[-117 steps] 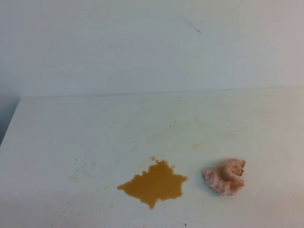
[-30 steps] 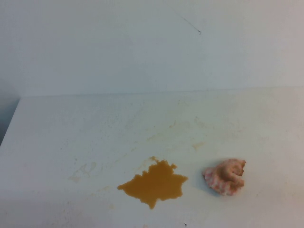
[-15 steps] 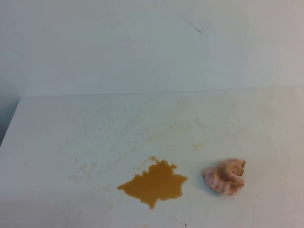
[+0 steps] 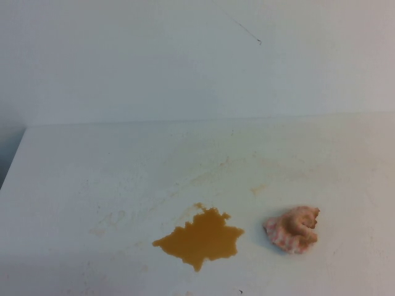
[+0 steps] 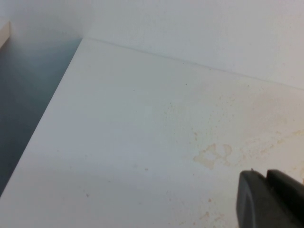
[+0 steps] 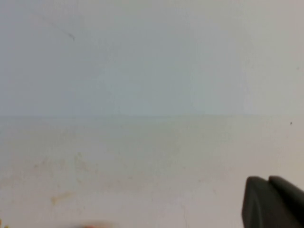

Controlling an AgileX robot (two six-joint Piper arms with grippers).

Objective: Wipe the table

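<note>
Currently left gripper (image 5: 266, 176) and right gripper (image 6: 268, 181) hang closed over the table (image 4: 92, 172).

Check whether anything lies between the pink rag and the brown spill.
Nothing visible does: only bare table separates the pink rag from the brown spill to its left. Both hands are out of the high view; the left hand and right hand each show shut in their wrist views, over the table.

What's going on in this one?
Nothing is being handled yet. A brown spill sits on the white table, with a crumpled pink cloth lying apart to its right, untouched. Neither arm shows in the high view. The left gripper and the right gripper are shut, empty, looking over stained tabletop.
</note>
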